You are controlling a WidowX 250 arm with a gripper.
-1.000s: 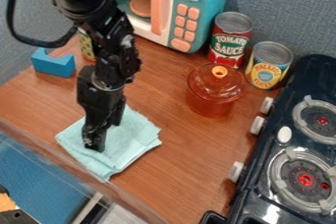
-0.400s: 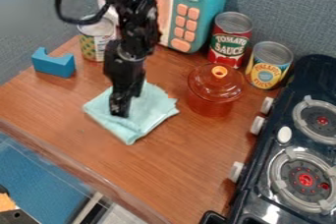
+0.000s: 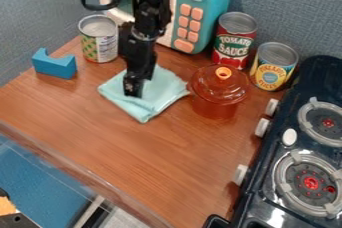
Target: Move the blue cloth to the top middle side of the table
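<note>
**The black claw [image 3: 133, 89] is down on the blue cloth [image 3: 164, 93]**

The light blue cloth lies on the brown wood table [image 3: 174, 162], in the upper half of the view and a bit left of the middle. It is folded, with one corner pointing down the view. The claw hangs over the cloth, and its tip is down at it. The claw is open, but I can't tell if it has hold of the cloth. The black arm [image 3: 152, 14] comes in from the top edge.

The cloth's right corner is right by a see-through orange-brown pot [image 3: 215, 103]. The pot has a lid with a little orange knob [image 3: 223, 73] on top.

Up and to the left of the cloth is a green and yellow can [image 3: 98, 39]. A blue block [image 3: 54, 65] with a dip in its top sits to the left of that can.

Behind the arm is a blue-green and white toy microwave [image 3: 212, 2] with orange buttons [image 3: 189, 16]. To its right are a red can [image 3: 234, 42] and a yellow and blue can [image 3: 272, 71], both behind the pot.

A dark toy stove [image 3: 324, 79] is on the far right. It has two round burners [image 3: 310, 183] with red middles, and pale knobs [image 3: 261, 127] on its side.
</note>
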